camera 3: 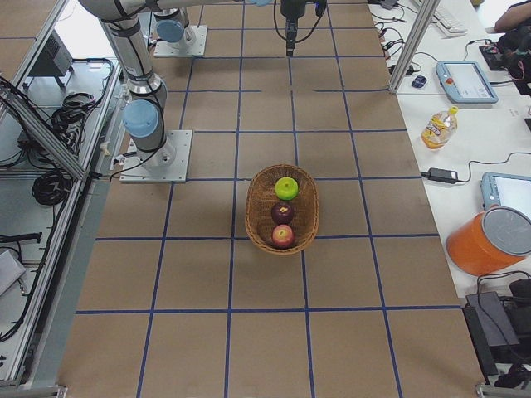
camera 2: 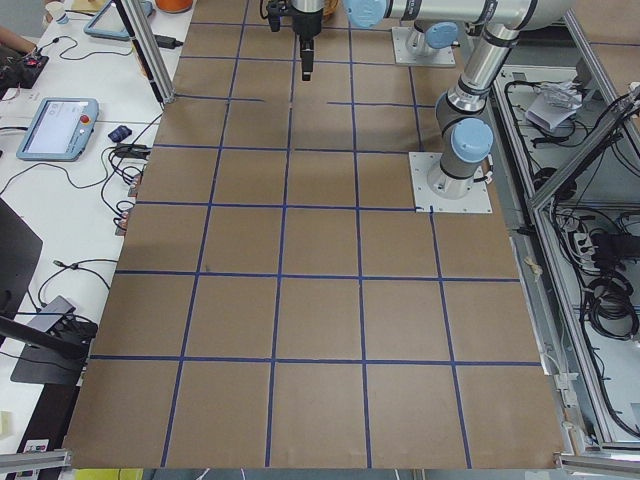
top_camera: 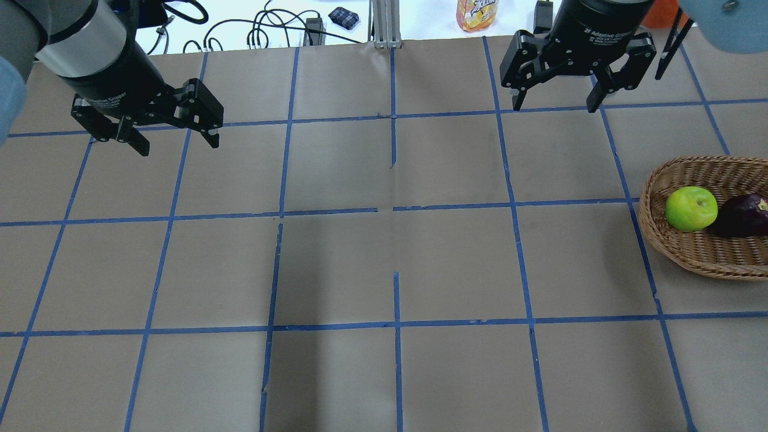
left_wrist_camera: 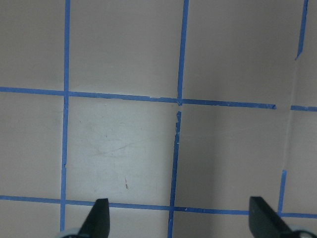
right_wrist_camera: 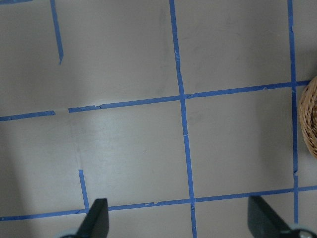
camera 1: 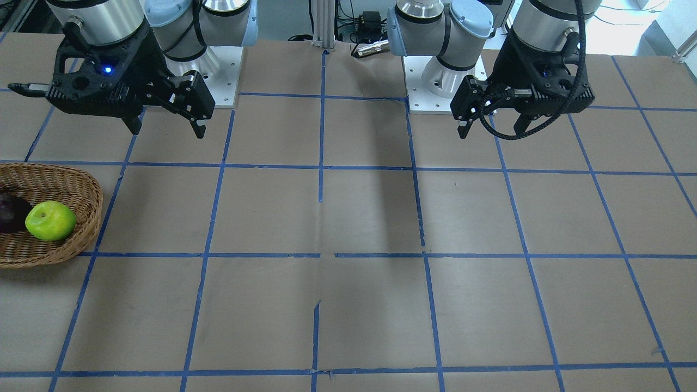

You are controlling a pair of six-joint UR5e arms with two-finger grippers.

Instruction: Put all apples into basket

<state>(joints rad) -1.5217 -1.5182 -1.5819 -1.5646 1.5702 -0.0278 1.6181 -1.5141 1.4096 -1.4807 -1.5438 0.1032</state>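
Green apple [top_camera: 691, 208]: we see it in the basket [top_camera: 690, 255], at the end toward the middle of the table [top_camera: 384, 270]
Maroon apple [top_camera: 741, 216]: mid-basket, touching the green one
Red apple [camera 3: 283, 236]: at the other end, beside the maroon
Basket: on the table, right arm's side
Left gripper [top_camera: 179, 146]: jaws spread wide, empty, above the table, well apart from the basket
Right gripper [top_camera: 554, 107]: jaws spread wide, empty, we see it apart from the basket
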